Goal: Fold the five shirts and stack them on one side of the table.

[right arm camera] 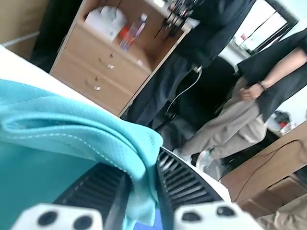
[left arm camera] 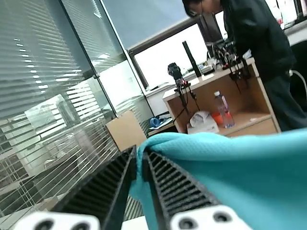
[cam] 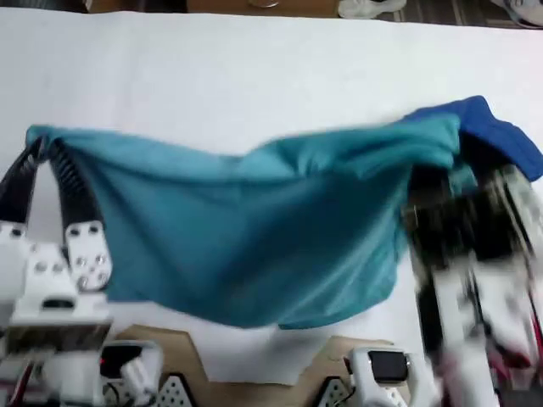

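Item: teal shirt [cam: 254, 229], one. Location: raised over the white table [cam: 212, 76] and spread from left to right, its middle sagging toward the near edge. Held by: left gripper [cam: 44, 146], clenched on the left corner, and right gripper [right arm camera: 152, 160], clamped on the right corner with cloth bunched between its fingers. Handling, as judged: light, soft and limp, holds no shape, apt to slip from a thin pinch; take it at hemmed corners, both ends together. Adjacent: blue shirt [cam: 501, 136], far right.
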### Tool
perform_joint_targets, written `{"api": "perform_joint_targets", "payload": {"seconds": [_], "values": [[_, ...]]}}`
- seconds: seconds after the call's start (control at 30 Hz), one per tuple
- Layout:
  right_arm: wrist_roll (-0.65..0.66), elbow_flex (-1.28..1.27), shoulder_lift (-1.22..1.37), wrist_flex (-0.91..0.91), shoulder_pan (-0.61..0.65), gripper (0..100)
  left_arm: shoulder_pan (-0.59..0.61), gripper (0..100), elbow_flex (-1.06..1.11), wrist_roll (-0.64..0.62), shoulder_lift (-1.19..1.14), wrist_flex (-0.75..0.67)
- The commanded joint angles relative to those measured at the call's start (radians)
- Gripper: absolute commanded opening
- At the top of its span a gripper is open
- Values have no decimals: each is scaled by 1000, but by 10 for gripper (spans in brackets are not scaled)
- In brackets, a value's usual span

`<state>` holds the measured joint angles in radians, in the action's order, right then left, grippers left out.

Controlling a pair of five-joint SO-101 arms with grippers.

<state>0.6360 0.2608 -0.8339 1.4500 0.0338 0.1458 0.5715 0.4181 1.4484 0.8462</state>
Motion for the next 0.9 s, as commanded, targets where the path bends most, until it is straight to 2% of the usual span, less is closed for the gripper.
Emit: {"api": "perform_joint_targets", "payload": {"seconds": [0.0,0.17,0.4,0.7,0.87], "values": [[0,-117,67,-174,2,20,11,21,122,54,-23,-149],[-3,-198,171,-326,2,20,74,21,266,63,-23,-328],[-8,-207,288,-377,1,20,75,21,415,63,-72,-460],[-8,-236,427,-378,1,20,92,21,398,63,-448,-641],[-8,-325,489,-440,-2,21,137,21,237,63,-743,-681]]}}
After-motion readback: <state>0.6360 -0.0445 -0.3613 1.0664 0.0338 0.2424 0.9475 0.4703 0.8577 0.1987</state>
